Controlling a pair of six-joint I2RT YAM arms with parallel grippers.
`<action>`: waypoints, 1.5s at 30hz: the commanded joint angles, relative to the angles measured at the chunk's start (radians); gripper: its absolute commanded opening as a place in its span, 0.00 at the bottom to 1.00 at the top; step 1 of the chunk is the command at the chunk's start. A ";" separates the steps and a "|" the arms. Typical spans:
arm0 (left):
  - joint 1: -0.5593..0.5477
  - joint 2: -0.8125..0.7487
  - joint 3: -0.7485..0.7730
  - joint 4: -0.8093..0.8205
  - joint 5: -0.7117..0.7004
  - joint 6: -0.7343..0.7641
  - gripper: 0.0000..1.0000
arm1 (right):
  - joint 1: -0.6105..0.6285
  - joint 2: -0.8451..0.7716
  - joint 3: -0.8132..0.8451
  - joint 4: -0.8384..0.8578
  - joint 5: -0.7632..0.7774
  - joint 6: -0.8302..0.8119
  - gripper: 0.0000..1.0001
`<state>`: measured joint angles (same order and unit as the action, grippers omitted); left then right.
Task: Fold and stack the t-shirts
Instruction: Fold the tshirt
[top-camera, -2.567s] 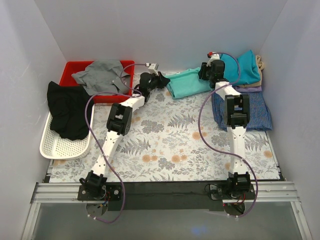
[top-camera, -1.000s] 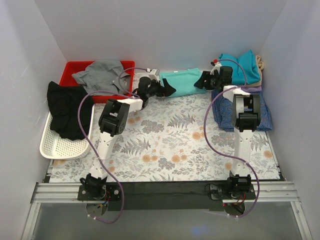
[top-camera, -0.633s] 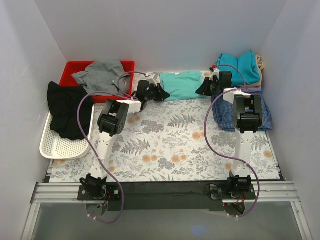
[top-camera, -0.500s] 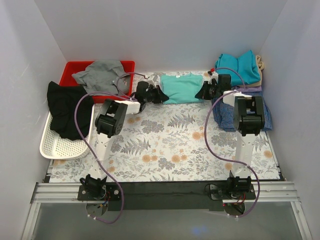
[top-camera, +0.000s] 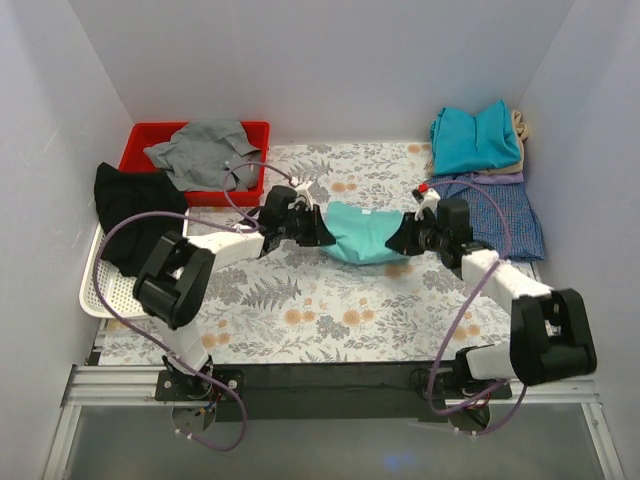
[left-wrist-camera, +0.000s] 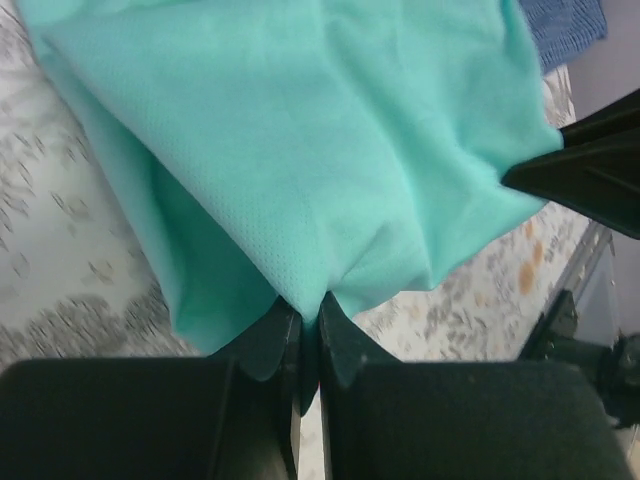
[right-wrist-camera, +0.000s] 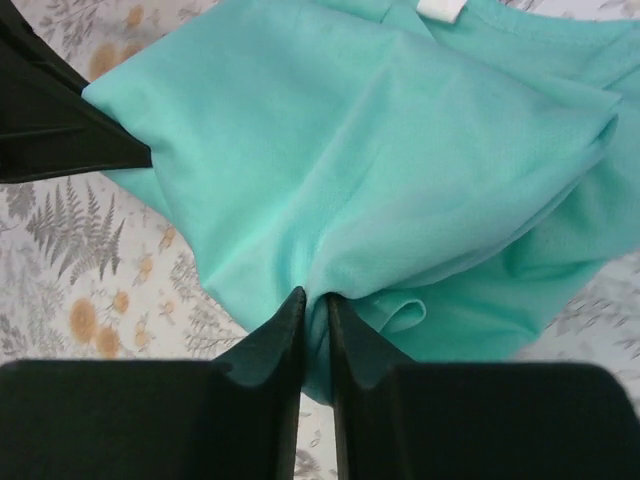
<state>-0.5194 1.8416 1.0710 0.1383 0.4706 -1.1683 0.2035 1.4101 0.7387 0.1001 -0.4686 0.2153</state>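
The mint-green t-shirt (top-camera: 360, 233) hangs folded between my two grippers over the middle of the table. At the shirt's left edge my left gripper (top-camera: 318, 232) is shut on a pinch of the cloth (left-wrist-camera: 300, 130), seen close at the jaws (left-wrist-camera: 308, 305). My right gripper (top-camera: 402, 238) is shut on the shirt's right edge (right-wrist-camera: 380, 130), the cloth bunched between its jaws (right-wrist-camera: 315, 300). A white neck label (right-wrist-camera: 440, 8) shows on the shirt's far side. Other t-shirts lie at the back right: teal-blue (top-camera: 475, 135) on beige (top-camera: 518, 125), and blue check (top-camera: 505, 215).
A red bin (top-camera: 150, 135) at the back left holds a grey garment (top-camera: 205, 150). A white basket (top-camera: 120, 290) on the left carries a black garment (top-camera: 135, 215). White walls close in the floral table (top-camera: 330, 310) on three sides.
Both grippers have shut on the mint-green shirt's side edges. They have drawn it from the back of the table toward the middle, and both arms have drawn back with their elbows bent.
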 joint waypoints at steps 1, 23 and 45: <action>-0.043 -0.177 -0.116 -0.130 -0.027 -0.004 0.00 | 0.089 -0.149 -0.146 -0.057 0.093 0.076 0.23; -0.053 -0.282 -0.136 -0.287 -0.356 0.075 0.47 | 0.137 -0.255 -0.062 -0.235 0.406 0.084 0.65; -0.048 -0.180 -0.118 -0.147 -0.130 0.045 0.38 | 0.139 -0.168 -0.134 -0.071 0.283 0.121 0.47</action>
<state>-0.5697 1.6482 0.9253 -0.0288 0.3073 -1.1320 0.3408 1.2140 0.5842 -0.0521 -0.1593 0.3382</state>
